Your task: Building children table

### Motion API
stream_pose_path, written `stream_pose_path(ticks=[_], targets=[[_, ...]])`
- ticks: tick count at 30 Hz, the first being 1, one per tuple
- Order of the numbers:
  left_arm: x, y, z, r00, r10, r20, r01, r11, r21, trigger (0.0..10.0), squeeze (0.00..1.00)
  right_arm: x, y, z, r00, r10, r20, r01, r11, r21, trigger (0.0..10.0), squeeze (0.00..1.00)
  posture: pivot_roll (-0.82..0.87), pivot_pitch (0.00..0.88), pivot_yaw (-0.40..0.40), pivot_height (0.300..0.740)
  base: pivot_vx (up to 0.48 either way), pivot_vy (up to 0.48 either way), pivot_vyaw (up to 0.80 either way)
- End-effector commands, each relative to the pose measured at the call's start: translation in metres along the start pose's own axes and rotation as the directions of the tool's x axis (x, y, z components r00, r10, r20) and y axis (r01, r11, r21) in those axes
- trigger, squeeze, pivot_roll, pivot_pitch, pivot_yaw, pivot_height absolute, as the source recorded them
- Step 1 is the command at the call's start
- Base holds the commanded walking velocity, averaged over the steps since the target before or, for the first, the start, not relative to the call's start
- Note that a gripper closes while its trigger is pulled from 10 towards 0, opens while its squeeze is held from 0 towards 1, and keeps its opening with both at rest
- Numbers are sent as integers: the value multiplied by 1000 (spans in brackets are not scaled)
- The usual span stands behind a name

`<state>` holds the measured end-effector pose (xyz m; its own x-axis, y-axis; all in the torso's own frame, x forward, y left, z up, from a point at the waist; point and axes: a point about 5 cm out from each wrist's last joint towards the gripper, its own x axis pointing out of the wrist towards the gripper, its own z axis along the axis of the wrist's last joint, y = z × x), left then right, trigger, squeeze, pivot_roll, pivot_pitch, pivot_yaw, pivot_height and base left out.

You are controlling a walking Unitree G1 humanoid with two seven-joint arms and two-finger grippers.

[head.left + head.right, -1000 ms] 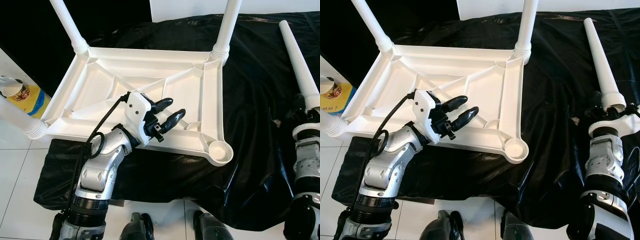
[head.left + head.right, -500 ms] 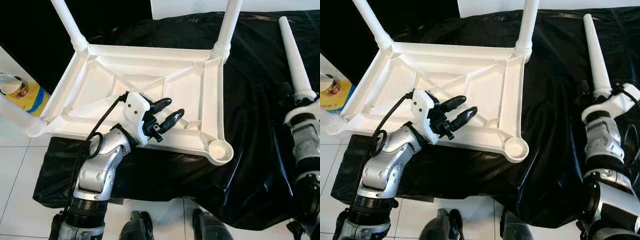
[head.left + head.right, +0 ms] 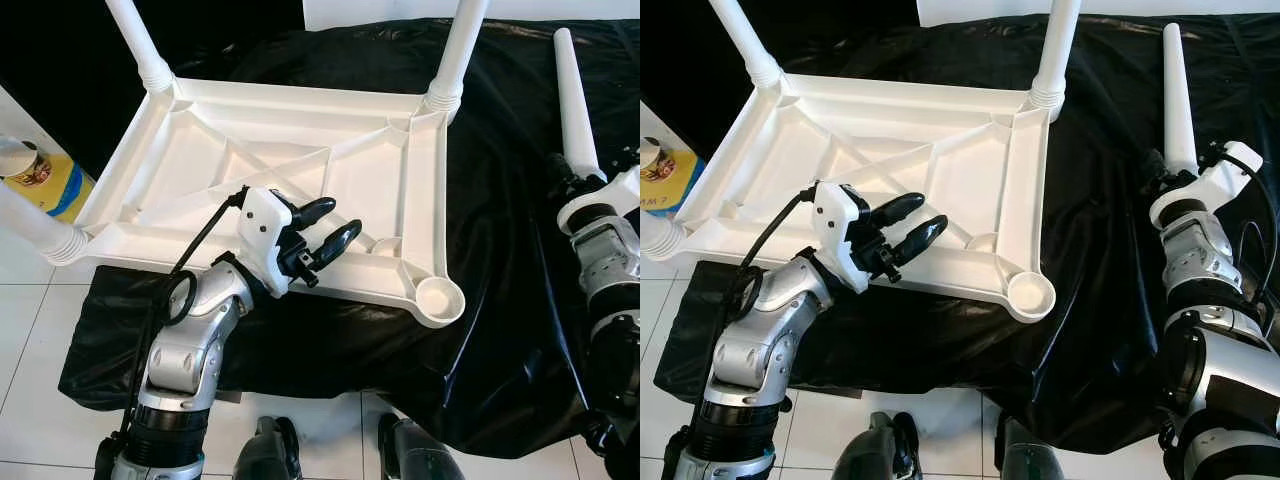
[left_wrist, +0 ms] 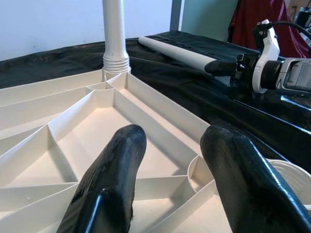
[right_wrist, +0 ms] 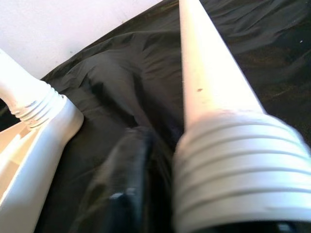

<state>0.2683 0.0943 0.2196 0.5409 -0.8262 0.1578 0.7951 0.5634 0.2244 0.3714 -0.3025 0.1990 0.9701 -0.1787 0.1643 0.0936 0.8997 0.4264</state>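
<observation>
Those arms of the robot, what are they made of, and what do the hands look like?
Each arm is jointed silver metal with black ribbed collars. The left pincer has a white housing, two long rounded black fingers and a black cable looping along the forearm. The right pincer has a similar white housing, with black cabling beside it.

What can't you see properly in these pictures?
- Two upright table legs: tops cut off by the eye views' upper edge.
- Right gripper: whether it clamps the loose leg is unclear; the right wrist view is blurred.
- Yellow container: label too small, partly cut off at the edge.
</observation>
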Motion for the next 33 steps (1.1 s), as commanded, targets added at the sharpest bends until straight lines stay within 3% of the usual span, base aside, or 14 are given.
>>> stream_pose_path(ticks=[1, 11, 16, 23, 29, 30, 31, 33], targets=[[-4, 6, -3, 990, 142, -22, -142, 990, 2, 10000, 0, 0, -1, -1, 1000, -7, -1, 7, 1000, -1, 0, 0, 23, 240, 10, 740, 0, 0, 0], [-4, 11, -3, 977, 212, -28, -212, 977, 5, 10000, 0, 1, 13, 0, 996, 63, 62, -59, 996, -60, 0, 0, 34, 211, -27, 740, 0, 0, 0], [4, 21, -2, 964, 265, 0, -265, 964, -6, 10000, 0, -8, 22, 8, 979, 106, 175, -77, 983, -167, 0, 0, 13, 144, -44, 740, 0, 0, 0], [6, 25, 0, 959, 282, 18, -282, 959, -7, 10000, 0, -13, 27, 11, 966, 117, 229, -75, 980, -187, 0, 0, 3, 105, -39, 740, 0, 0, 0], [12, 31, 4, 951, 304, 47, -304, 953, -20, 10000, 0, -18, 61, 18, 923, 247, 295, -176, 953, -246, 0, 0, -6, 61, -20, 740, 0, 0, 0], [13, 31, 5, 952, 301, 58, -302, 953, -3, 10000, 0, -19, 72, 16, 910, 300, 284, -230, 939, -257, 2196, 0, -8, 54, -15, 740, 0, 0, 0], [15, 31, 6, 953, 297, 62, -298, 955, 0, 10000, 0, -21, 84, 16, 890, 364, 274, -284, 914, -290, 10000, 0, -10, 41, -9, 740, 0, 0, 0], [16, 31, 6, 954, 294, 64, -295, 956, 0, 10000, 0, -23, 93, 16, 875, 403, 267, -318, 896, -310, 10000, 0, -10, 41, -9, 740, 0, 0, 0]])
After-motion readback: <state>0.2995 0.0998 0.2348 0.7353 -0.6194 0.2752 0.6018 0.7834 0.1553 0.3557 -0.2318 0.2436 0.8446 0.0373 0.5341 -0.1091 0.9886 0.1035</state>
